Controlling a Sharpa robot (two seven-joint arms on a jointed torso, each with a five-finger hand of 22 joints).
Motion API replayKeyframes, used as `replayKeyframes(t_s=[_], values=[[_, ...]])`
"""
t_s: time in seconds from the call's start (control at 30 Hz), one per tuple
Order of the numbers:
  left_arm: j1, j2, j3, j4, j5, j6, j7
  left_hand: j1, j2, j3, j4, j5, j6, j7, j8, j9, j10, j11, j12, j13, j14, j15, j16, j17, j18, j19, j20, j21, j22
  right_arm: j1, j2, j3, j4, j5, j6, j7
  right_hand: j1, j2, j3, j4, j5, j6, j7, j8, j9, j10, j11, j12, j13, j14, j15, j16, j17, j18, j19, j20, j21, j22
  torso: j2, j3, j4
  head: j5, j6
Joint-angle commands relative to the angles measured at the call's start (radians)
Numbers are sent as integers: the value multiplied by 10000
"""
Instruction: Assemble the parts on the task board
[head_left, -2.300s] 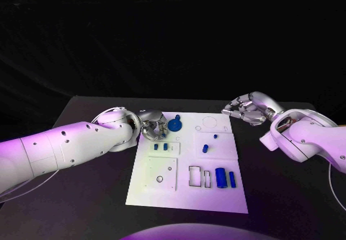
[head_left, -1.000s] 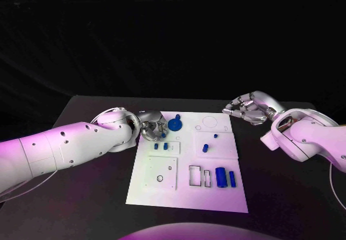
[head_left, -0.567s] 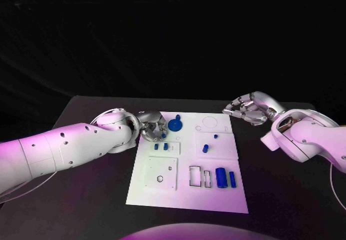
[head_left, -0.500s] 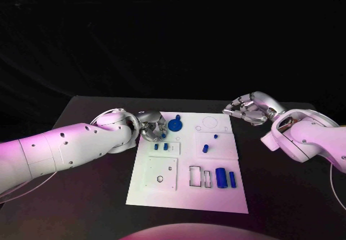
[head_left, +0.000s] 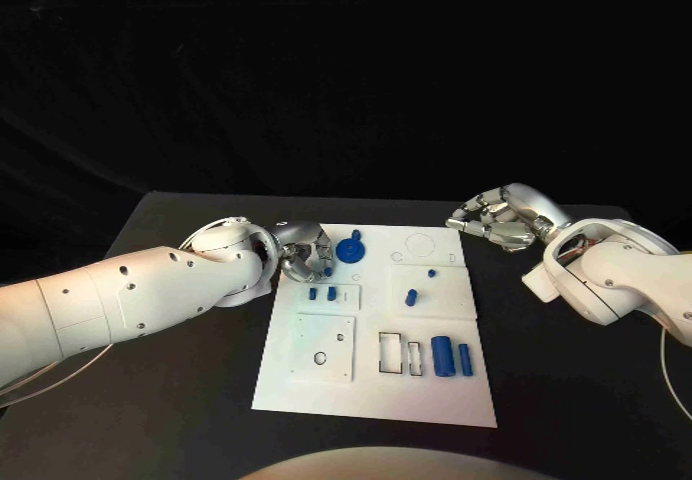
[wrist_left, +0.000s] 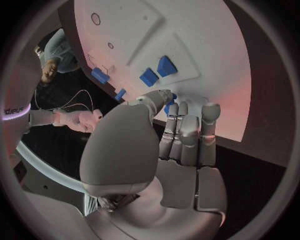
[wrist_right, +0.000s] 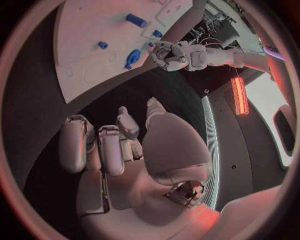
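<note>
The left hand (head_left: 303, 257), fingers curled at a small blue part (head_left: 326, 270), whether gripped I cannot tell, works at the task board (head_left: 375, 400) edge. The right hand (head_left: 498, 220) waits beside it, curled, holding nothing.

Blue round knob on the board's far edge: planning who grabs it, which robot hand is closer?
Left robot hand, right beside the knob; right robot hand off the board's corner.
</note>
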Motion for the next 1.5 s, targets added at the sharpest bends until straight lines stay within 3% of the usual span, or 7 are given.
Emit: replayKeyframes(t_s=[0.03, 0.43, 0.6, 0.87, 0.93, 1.2, 1.5], values=[[-3, 2, 5, 28, -19, -113, 62, -89, 10, -48, -1, 2, -70, 69, -47, 5, -117, 4, 76, 32, -55, 1, -34, -13, -10, -81, -6, -38, -10, -6, 2, 0, 3, -59, 8, 34, 55, 80, -61, 0, 61, -88, -9, 60, -13, -85, 8, -48, -4, 483, -66, -39, 279, 206, -55, -9, -48, 926, -1, 0, -2, -1, 1], [-7, -212, 16, 97, 42, -142, 55, -84, -34, -66, -44, 12, -269, 111, -154, -16, -341, 38, 299, 110, -102, 28, -28, -121, 6, -137, 20, -83, -77, -8, -2, 0, -56, -112, 52, -22, 302, 145, -267, -15, 62, -156, 0, 73, -53, -1337, 10, -1405, -1617, 315, -68, -371, -295, 333, -374, -10, -635, 578, -10, 3, 10, -12, 17], [-2, -542, 109, 294, 350, -231, 125, -49, -25, -40, -92, 20, -512, 110, -266, -37, -597, 72, 518, 172, -206, 60, -48, -301, 36, -262, 51, -169, -209, -10, -18, 0, -80, -692, 171, -73, 2761, 152, 344, -543, -74, -74, -47, 231, -96, -2706, -86, -3507, -3793, 81, -171, -967, -1123, 516, -808, -109, -1618, 24, -18, 0, 12, -37, 17], [68, -1230, 292, 681, 2783, -804, 717, 37, 66, 105, -166, 33, -425, 198, -201, 11, -832, 120, 727, 178, -759, 89, -415, -1348, 198, -942, 84, -639, -922, -37, -8, -1, -106, -2757, 861, -301, 3536, -1011, 2122, -36, -400, 440, -92, 200, -391, -2601, -54, -6752, -6793, -121, -123, -1478, -1766, 633, -1065, -94, -2479, -319, -13, -3, -2, -212, 92], [78, -1326, 305, 727, 3698, -1044, 1124, 12, 81, 257, -205, 22, -356, 246, -160, 45, -922, 138, 879, 131, -1912, 102, -1491, -3373, 310, -1589, 83, -1179, -1511, -60, 18, -1, -105, -3354, 1056, -385, 3490, -1185, 2513, -58, -472, 648, -128, 177, -438, -2514, -6, -7527, -7493, -123, -93, -1507, -1794, 643, -1097, -61, -2614, -353, -20, -6, -15, -274, 100], [91, -1634, 321, 978, 7499, -1990, 3409, -201, 286, 63, 99, -201, -229, 248, -112, 140, -746, 103, 1385, -1, -2547, 76, -3411, -4443, 304, -1955, 76, -2541, -2392, -393, 231, -15, -107, -5961, 1427, -927, 3372, -1636, 3376, -95, -489, 937, -122, 44, -537, -2474, 119, -8849, -8745, -158, -5, -1584, -1891, 668, -1148, -3, -2851, -369, -13, -5, -6, -553, 132], [92, -1736, 315, 906, 11099, -2051, 4577, -62, 284, 65, 947, -2300, 128, 88, -190, 188, 576, -90, 840, -546, -2505, -20, -4240, -4733, 293, -1605, 62, -3758, -3272, -633, 612, -22, -116, -7242, 1506, -1429, 3200, -1787, 3655, -90, -632, 980, -117, -81, -584, -2256, 134, -9132, -9150, 46, 17, -1307, -1497, 567, -813, -7, -2315, -27, -18, -9, -20, -702, 198]])
